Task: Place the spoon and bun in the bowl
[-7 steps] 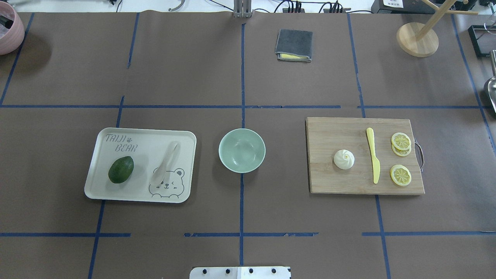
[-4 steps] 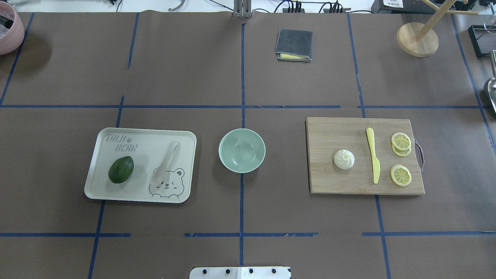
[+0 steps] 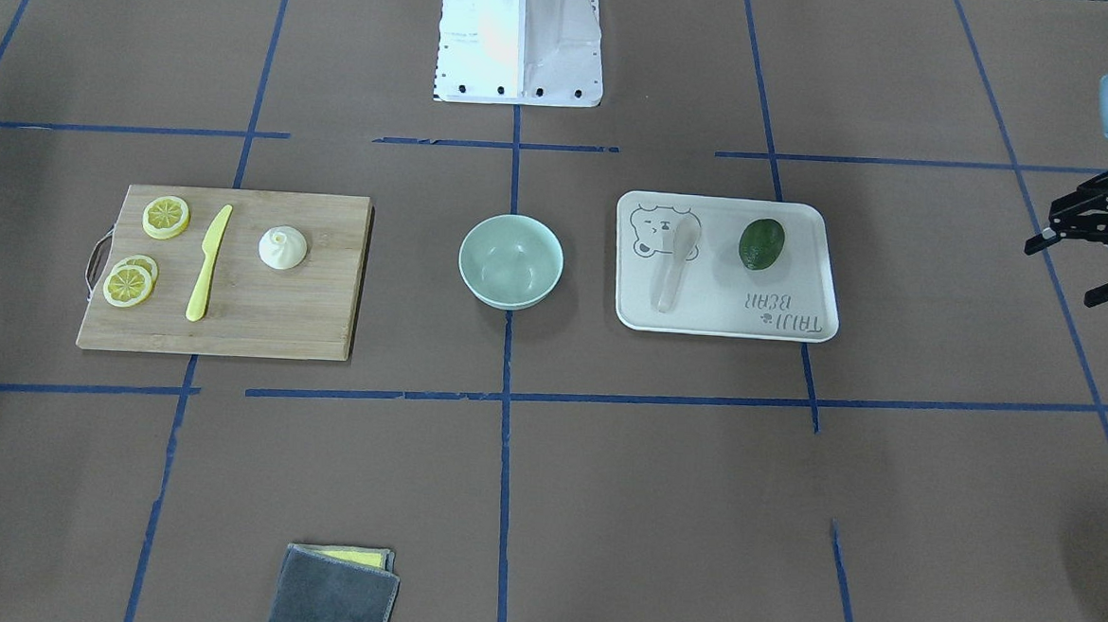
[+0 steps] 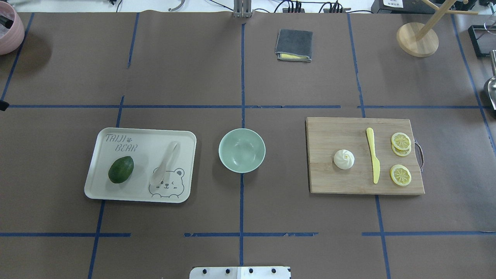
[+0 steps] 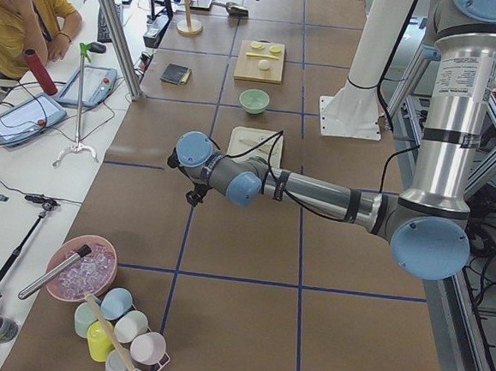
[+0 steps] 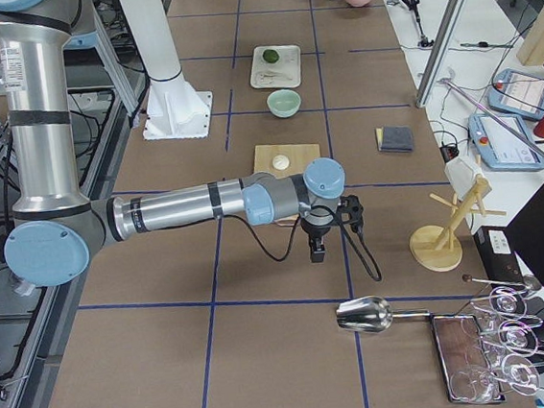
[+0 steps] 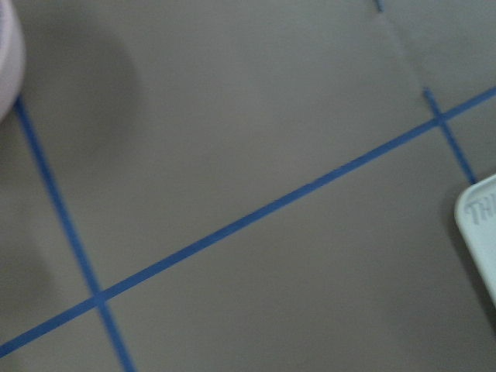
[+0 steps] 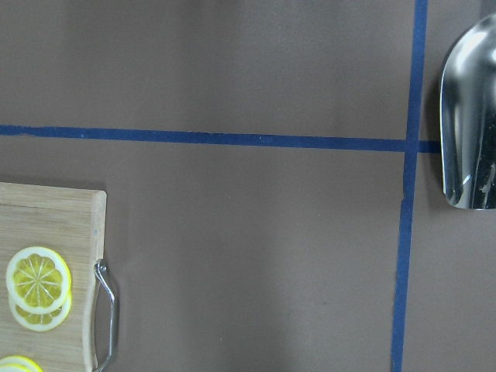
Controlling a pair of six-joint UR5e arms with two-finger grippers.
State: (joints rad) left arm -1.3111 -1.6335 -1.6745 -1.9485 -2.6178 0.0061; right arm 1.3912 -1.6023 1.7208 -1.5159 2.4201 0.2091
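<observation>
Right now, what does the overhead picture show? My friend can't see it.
An empty, round, pale mint-green bowl sits mid-table. To its left a white rectangular bear-print tray holds an off-white soup spoon and a dark green oval fruit; to its right a wooden cutting board holds a white pleated bun, a yellow plastic knife and lemon slices.

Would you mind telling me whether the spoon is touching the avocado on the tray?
Apart. The overhead view shows the spoon and the avocado lying side by side on the tray with a bare strip of tray between them.
</observation>
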